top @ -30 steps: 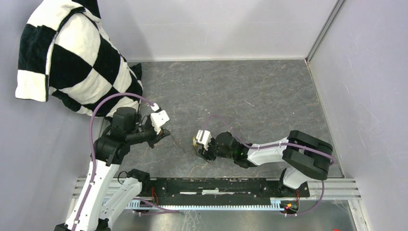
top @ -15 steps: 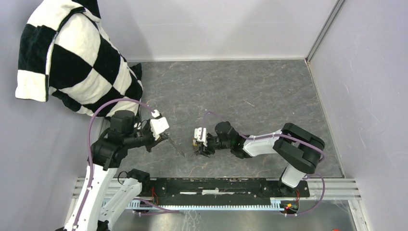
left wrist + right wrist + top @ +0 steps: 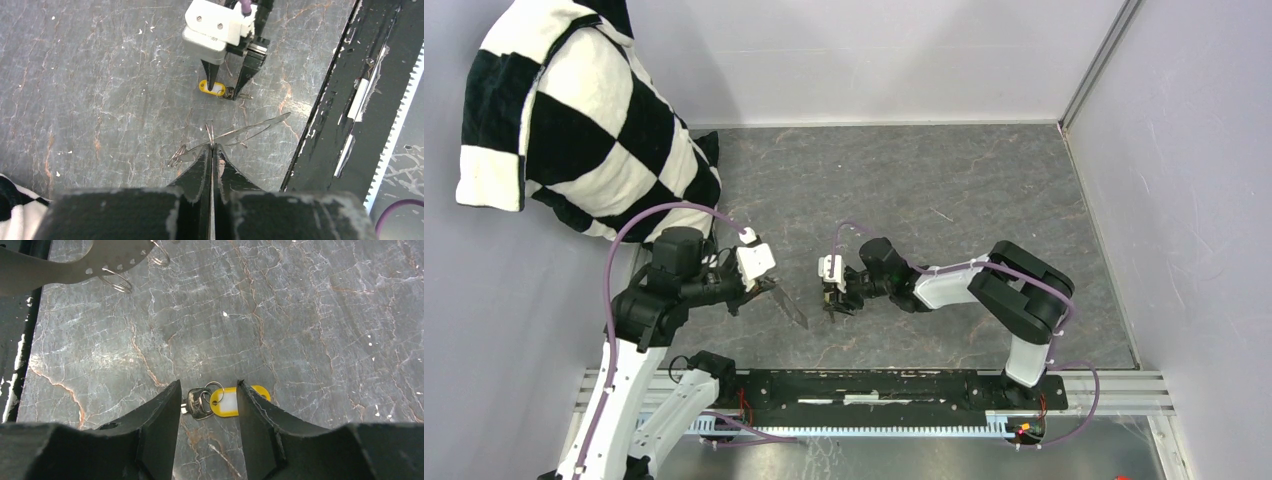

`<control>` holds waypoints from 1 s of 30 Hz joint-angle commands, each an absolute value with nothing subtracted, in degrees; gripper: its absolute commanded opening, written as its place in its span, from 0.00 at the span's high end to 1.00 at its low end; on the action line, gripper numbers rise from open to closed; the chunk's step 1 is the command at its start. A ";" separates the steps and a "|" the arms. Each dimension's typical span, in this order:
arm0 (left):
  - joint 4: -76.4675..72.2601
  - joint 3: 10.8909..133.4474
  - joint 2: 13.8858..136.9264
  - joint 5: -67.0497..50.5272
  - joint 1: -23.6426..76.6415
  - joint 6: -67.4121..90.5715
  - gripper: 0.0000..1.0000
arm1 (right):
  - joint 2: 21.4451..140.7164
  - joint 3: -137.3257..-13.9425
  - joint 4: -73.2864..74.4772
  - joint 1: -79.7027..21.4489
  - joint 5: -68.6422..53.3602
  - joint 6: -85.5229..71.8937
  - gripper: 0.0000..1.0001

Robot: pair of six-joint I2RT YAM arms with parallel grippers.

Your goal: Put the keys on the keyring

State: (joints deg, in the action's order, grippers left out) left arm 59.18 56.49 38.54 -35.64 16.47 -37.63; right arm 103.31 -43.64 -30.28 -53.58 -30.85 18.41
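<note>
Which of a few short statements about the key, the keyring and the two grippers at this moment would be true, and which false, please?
1. The left gripper is shut on the keyring. True.
2. The yellow-headed key hangs on the keyring. False: it lies on the table, apart from the keyring.
3. The right gripper is open, with one finger on each side of the yellow-headed key. True.
4. The checkered cloth lies beside the right arm. False: it sits at the far left, beyond the left arm.
</note>
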 commanded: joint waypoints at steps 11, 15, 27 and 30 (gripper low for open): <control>58.84 61.11 39.95 -38.14 16.44 -40.14 0.98 | 106.91 -47.02 -24.61 -53.17 -33.78 22.32 0.60; 58.97 61.17 40.00 -38.05 16.42 -40.52 0.98 | 106.95 -47.00 -24.94 -53.13 -33.62 22.00 0.72; 60.08 61.26 40.15 -38.01 16.44 -41.40 0.98 | 102.34 -44.84 -27.34 -53.13 -34.11 20.04 1.00; 60.13 61.26 40.17 -38.38 16.44 -41.48 0.98 | 99.46 -43.85 -28.43 -53.18 -34.65 17.86 1.00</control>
